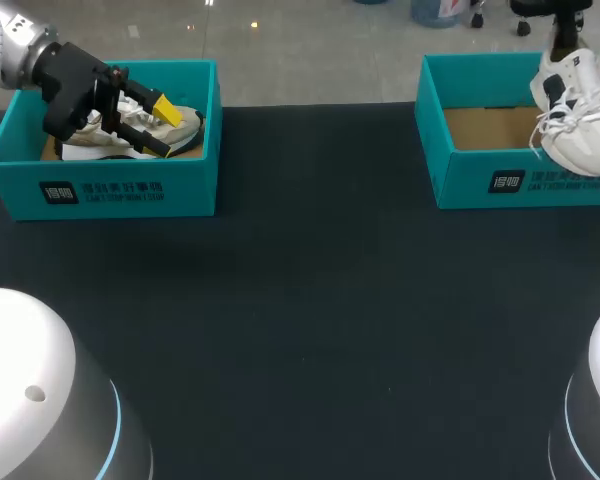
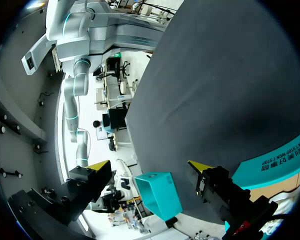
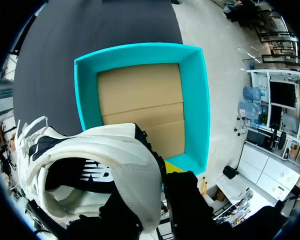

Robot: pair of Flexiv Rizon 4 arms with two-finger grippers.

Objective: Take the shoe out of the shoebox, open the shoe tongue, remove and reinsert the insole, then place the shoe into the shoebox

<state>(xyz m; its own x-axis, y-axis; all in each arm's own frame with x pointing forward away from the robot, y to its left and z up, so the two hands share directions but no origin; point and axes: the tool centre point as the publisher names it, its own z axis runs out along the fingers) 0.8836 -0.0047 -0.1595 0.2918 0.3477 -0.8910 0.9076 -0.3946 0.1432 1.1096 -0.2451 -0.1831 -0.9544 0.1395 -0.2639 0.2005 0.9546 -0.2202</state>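
Black print marks the left shoebox (image 1: 190, 190) and right shoebox (image 1: 470, 180) (illegibly small).

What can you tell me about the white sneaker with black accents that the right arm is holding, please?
The white sneaker with black accents looks like mesh and synthetic leather, with white laces dangling loose. Its opening gapes wide and is dark inside. It hangs heel uppermost over the right end of the open teal cardboard shoebox and appears clear of the box's brown floor. The right gripper clamps its padded heel collar from two sides. Nothing else visibly touches it.
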